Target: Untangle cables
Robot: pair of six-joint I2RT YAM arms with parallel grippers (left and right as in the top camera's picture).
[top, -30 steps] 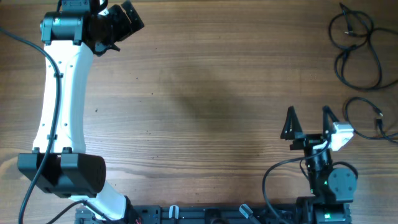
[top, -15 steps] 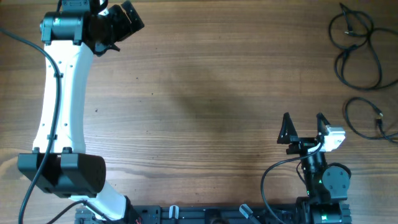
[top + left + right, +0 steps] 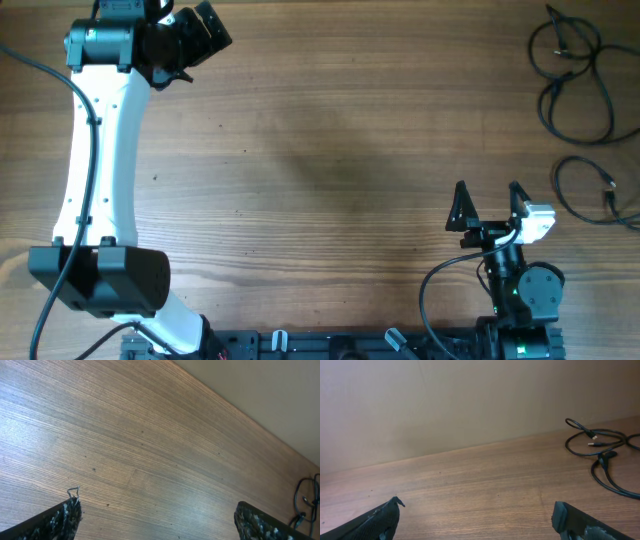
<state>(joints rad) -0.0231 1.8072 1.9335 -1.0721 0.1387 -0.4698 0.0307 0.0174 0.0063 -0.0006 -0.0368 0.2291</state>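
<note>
Cables (image 3: 575,72) lie in loose black loops at the far right corner of the desk (image 3: 330,150), some trailing nearer along the right edge, all flat on the wood and touched by neither arm. At the far left corner the left pincer (image 3: 195,35) hangs released, its fingers (image 3: 55,520) spread wide with only bare wood between them, well apart from the cables. By the near edge, right of centre, the right pincer (image 3: 488,203) is likewise released and grasps nothing, and its wrist view shows the cables ahead to the right.
</note>
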